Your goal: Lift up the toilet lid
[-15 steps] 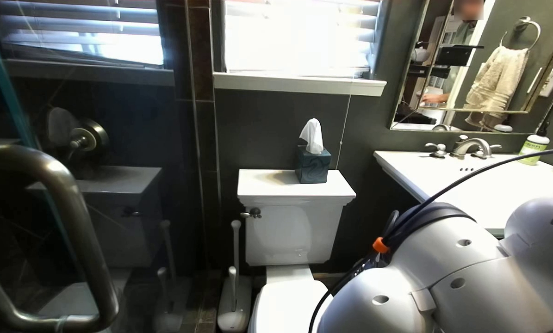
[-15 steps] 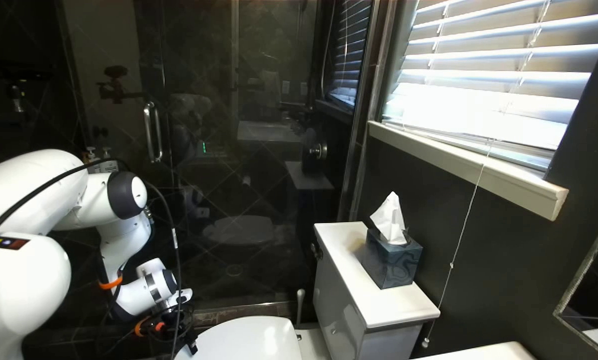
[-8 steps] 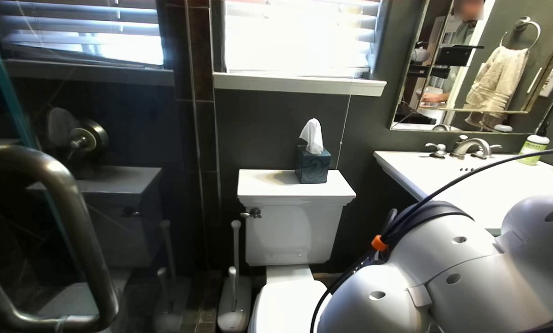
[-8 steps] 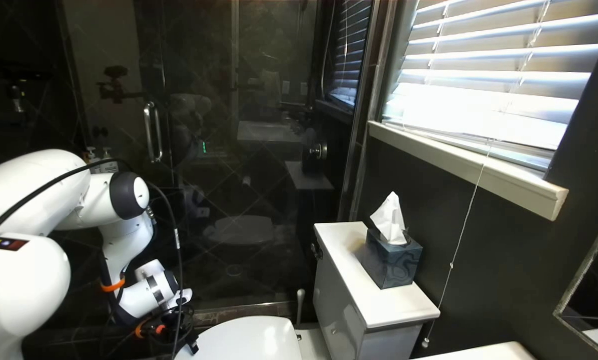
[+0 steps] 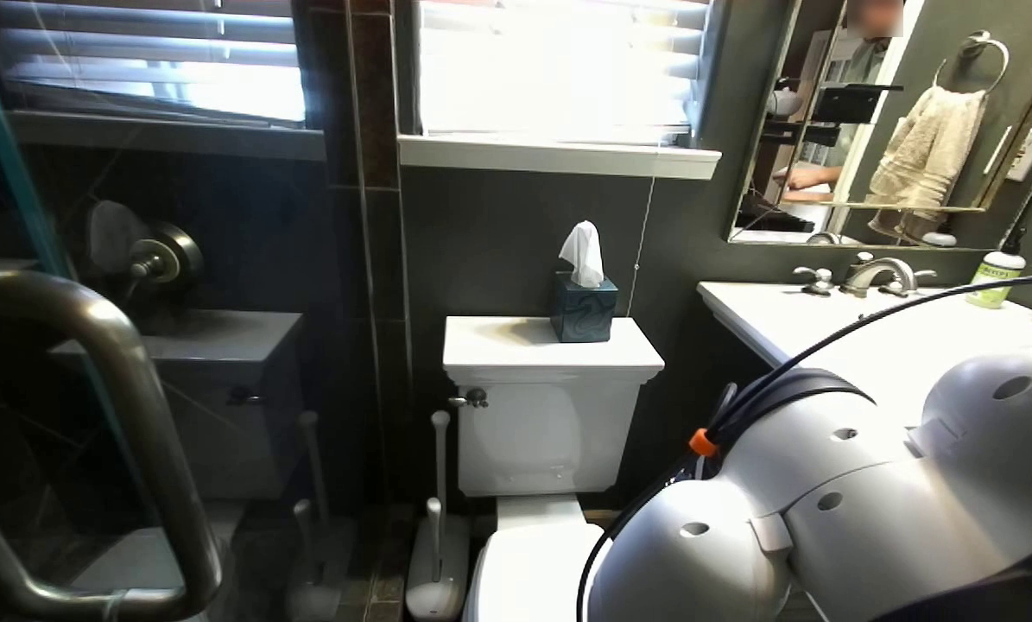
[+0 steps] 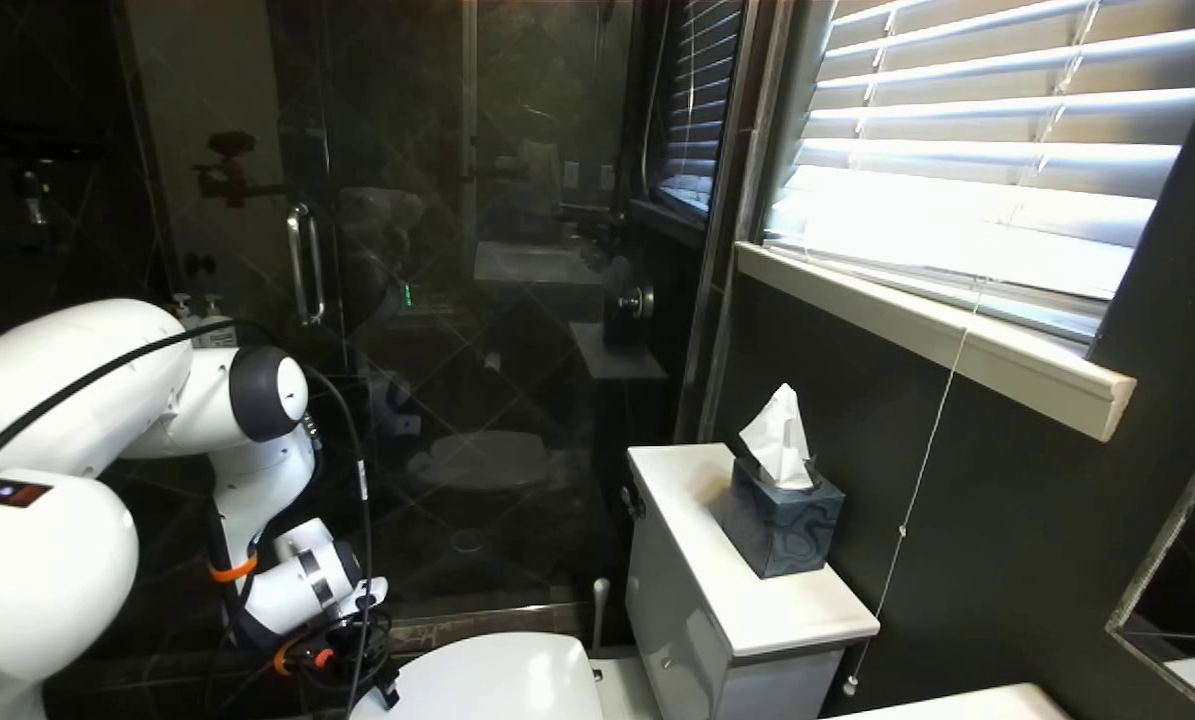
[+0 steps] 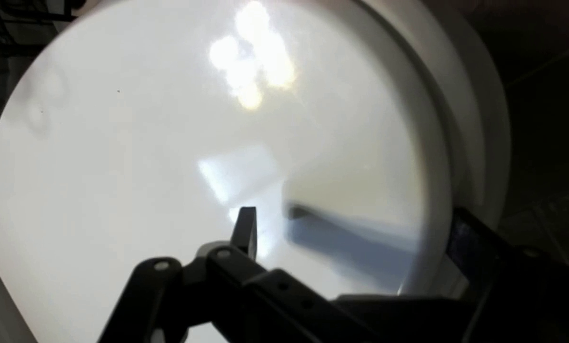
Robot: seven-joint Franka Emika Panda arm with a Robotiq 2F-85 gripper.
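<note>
White plastic toilet lid [image 7: 170, 147] lies down, wrist view left and centre; gripper [image 7: 358, 228] lower right, jaws apart, one over lid, one past its edge; best to hook the lid's rim alone, raise in slow arc.

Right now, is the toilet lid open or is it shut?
Shut: the toilet lid lies flat, not raised against the tank, in an exterior view.
</note>
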